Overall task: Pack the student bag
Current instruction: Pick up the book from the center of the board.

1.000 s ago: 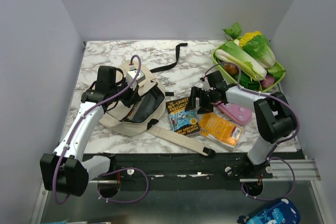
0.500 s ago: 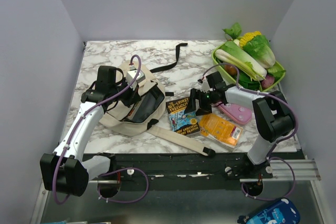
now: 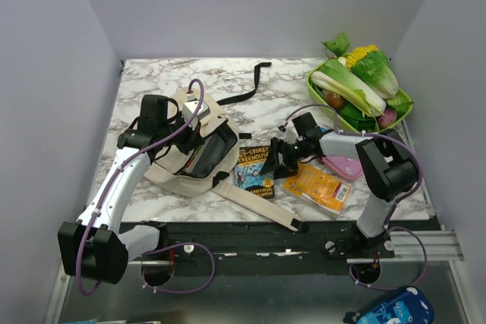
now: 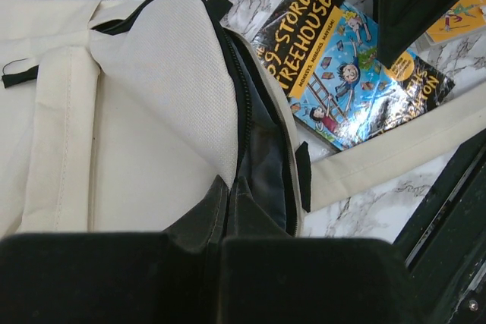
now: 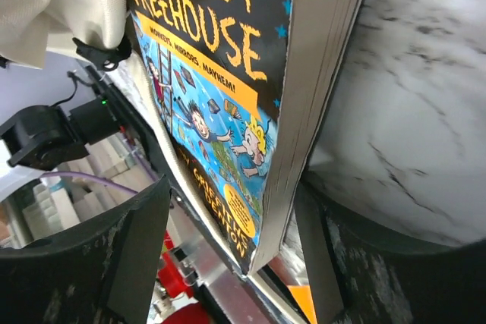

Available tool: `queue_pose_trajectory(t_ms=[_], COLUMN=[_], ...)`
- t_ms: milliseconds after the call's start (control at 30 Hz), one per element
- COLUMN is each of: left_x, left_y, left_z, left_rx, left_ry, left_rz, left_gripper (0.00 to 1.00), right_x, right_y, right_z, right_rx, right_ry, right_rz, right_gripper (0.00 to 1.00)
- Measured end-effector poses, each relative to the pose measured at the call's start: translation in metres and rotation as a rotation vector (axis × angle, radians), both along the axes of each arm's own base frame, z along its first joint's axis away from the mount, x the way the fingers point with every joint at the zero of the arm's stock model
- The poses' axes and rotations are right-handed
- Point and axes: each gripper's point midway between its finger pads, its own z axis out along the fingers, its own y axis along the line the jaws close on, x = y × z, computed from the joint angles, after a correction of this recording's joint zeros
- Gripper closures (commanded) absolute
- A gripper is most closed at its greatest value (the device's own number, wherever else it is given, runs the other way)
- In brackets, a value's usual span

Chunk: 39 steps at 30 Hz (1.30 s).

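Note:
The cream-beige student bag point(image 3: 176, 158) lies at the left, its dark opening facing right. My left gripper point(image 3: 199, 136) is shut on the black trim at the bag's opening point(image 4: 228, 199) and holds the mouth up. A blue and black "Treehouse" book point(image 3: 254, 170) lies just right of the bag; it also shows in the left wrist view point(image 4: 342, 89). My right gripper point(image 3: 282, 157) is open at the book's right edge. In the right wrist view the book point(image 5: 220, 73) lies between the spread fingers point(image 5: 99, 256), its page edge against the right one.
An orange book point(image 3: 319, 186) and a pink case point(image 3: 343, 164) lie right of the Treehouse book. A green basket point(image 3: 404, 100) of vegetables stands at the back right. The bag's long beige strap point(image 3: 258, 201) runs along the table's front edge.
My right gripper has moved left, and the Treehouse book has slid left with it, closer to the bag's opening. The left arm and the bag have not moved.

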Motion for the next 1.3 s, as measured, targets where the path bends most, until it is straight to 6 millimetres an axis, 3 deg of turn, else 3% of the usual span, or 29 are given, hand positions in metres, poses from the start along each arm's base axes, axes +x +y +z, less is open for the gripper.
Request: queue_pose_trajectory(t_ms=[433, 667, 767, 867, 900, 1067, 1167, 1300], left_x=[-0.001, -0.002, -0.004, -0.005, -0.005, -0.005, -0.005, -0.005], left_y=[0.000, 0.000, 0.001, 0.001, 0.001, 0.001, 0.001, 0.001], left_z=[-0.001, -0.003, -0.006, -0.007, -0.008, -0.008, -0.007, -0.006], left_rx=[0.001, 0.002, 0.004, 0.006, 0.006, 0.006, 0.005, 0.004], left_ry=[0.006, 0.012, 0.021, 0.027, 0.028, 0.027, 0.026, 0.020], left_rz=[0.000, 0.000, 0.000, 0.000, -0.001, -0.001, 0.000, 0.000], left_gripper=[1.00, 1.00, 1.00, 1.00, 1.00, 1.00, 1.00, 1.00], right_x=[-0.019, -0.011, -0.001, 0.006, 0.009, 0.012, 0.018, 0.028], right_y=[0.048, 0.074, 0.084, 0.093, 0.095, 0.084, 0.070, 0.042], right_z=[0.002, 0.010, 0.015, 0.019, 0.019, 0.018, 0.037, 0.082], right_rx=[0.218, 0.294, 0.293, 0.282, 0.272, 0.178, 0.097, 0.023], right_ry=[0.082, 0.036, -0.010, -0.044, -0.050, -0.098, -0.176, -0.333], right_rz=[-0.136, -0.259, -0.281, -0.286, -0.295, -0.319, -0.338, -0.395], right_gripper=[0.39, 0.42, 0.60, 0.84, 0.96, 1.00, 0.99, 0.99])
